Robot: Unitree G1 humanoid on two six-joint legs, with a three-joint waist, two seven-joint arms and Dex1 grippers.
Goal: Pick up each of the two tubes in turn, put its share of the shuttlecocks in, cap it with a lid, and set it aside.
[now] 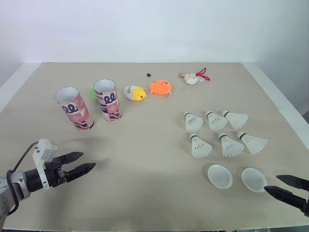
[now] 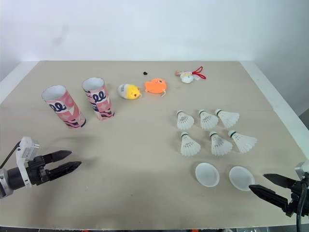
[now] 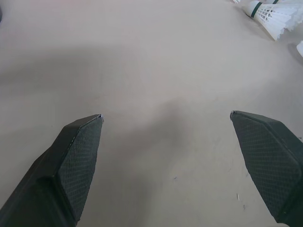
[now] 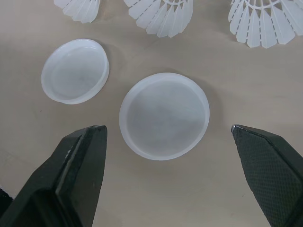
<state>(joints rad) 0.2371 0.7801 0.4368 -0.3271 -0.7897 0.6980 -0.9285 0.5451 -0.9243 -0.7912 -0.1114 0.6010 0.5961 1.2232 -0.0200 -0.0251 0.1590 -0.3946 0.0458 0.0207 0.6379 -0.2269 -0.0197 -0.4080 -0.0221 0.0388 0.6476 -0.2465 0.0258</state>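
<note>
1. Beyond the left tool point(image 1: 89, 160), off to the side of the line its fingers point along, stand two pink patterned cardboard tubes. The nearer tube point(image 1: 74, 108) and the second tube point(image 1: 107, 100) are just beside each other on the beige tabletop point(image 1: 145, 203).
2. Both tubes are on their bases with open mouths up, so their long axes run near vertical (they lean a little in the head views).
3. The left tool is spread wide and empty, low over bare tabletop. The left arm is plainly the nearer one to the tubes.
4. The right tool point(image 2: 257, 181) is also wide and empty, well apart from the tubes. A translucent white round plastic lid point(image 4: 164, 116) lies straight ahead of it, with the other lid point(image 4: 75, 71) just beside that one.
5. Six white feather shuttlecocks point(image 1: 231, 146) lie on their sides past the lids, in two rows of three.
6. My reading is that the first pickup falls to the left arm, closing across a tube's wall from the side.
7. A green object point(image 1: 92, 91) sits mostly hidden behind the second tube, and the tubes' bottoms cannot be seen.
</note>
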